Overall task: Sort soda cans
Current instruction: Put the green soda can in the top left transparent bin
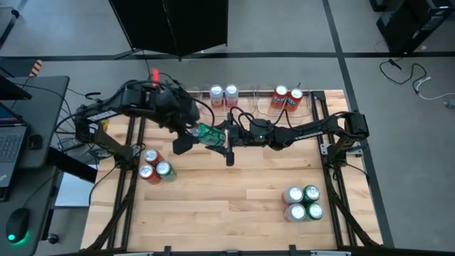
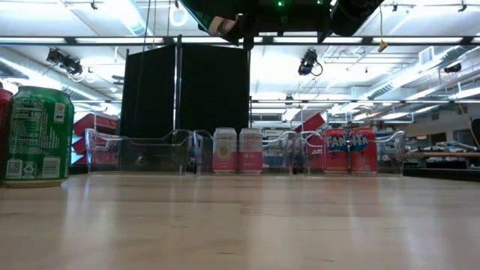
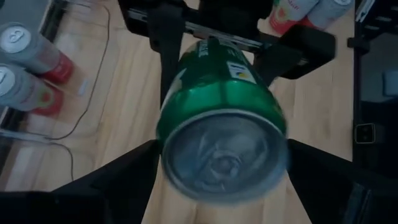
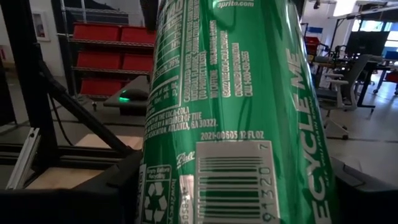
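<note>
Green can (image 1: 208, 134) lies sideways in the air over the middle of the tabletop (image 1: 234, 199), pinched between left end effector (image 1: 186, 139) and right end effector (image 1: 229, 135): likely a handover toward the green group near the right front corner.

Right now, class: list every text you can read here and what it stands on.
"sprite.com", "CYCLE ME", "2021-00505 12 FL OZ", "ATLANTA, GA", "91320": green can held in mid-air between both grippers.
"FANTA": red cans in the tray.
Pink-white cans' labels: too small to read.
</note>
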